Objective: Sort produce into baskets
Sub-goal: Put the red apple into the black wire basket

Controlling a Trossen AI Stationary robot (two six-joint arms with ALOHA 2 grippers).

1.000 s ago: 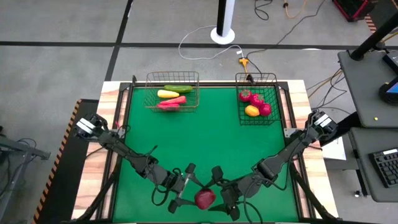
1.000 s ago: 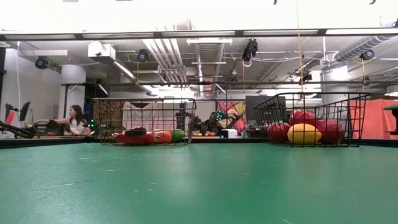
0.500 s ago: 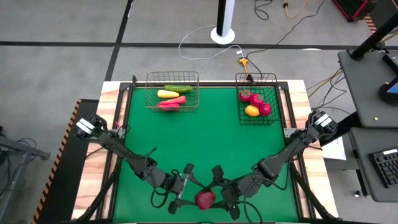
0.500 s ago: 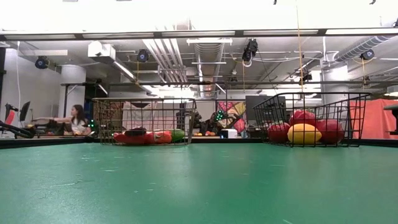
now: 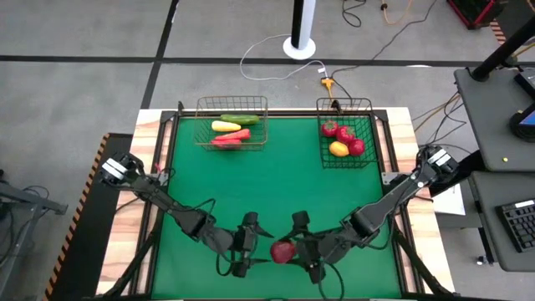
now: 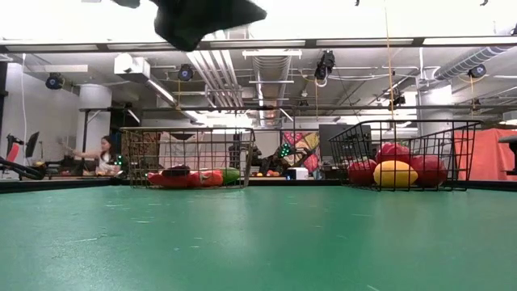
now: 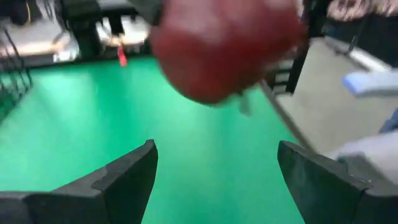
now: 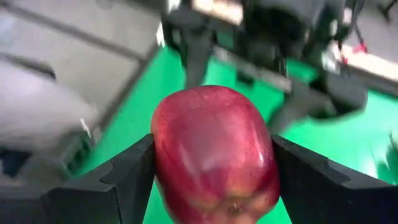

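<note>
A dark-red apple [image 5: 282, 251] is near the table's near edge, between my two grippers. My right gripper [image 5: 288, 251] is shut on it; the apple fills the right wrist view [image 8: 214, 155]. My left gripper [image 5: 257, 245] is open just left of the apple and touches nothing. Its fingers stand wide apart [image 7: 214, 168], with the apple [image 7: 224, 50] ahead of them. The tan wire basket [image 5: 231, 124] at the far left holds a cucumber, a yellow piece and red chilies. The dark wire basket [image 5: 344, 134] at the far right holds red fruits and a lemon. My right gripper pinches the apple's two opposite sides [image 8: 163, 168] between its two fingers [image 8: 118, 180]. The fingers come about level from the table's right side. The apple is lifted clear of the green mat.
The green mat [image 5: 276, 180] lies open between the grippers and both baskets. In the low view the baskets stand at the far edge [image 6: 187, 158] [image 6: 404, 153], and a dark arm part [image 6: 202, 16] shows at the top. A person sits in the room behind [image 6: 101, 153].
My right gripper has carried the apple a little toward the table's far edge. My left gripper has moved down and a little toward the far edge. A dark arm part has come into the top of the low view.
</note>
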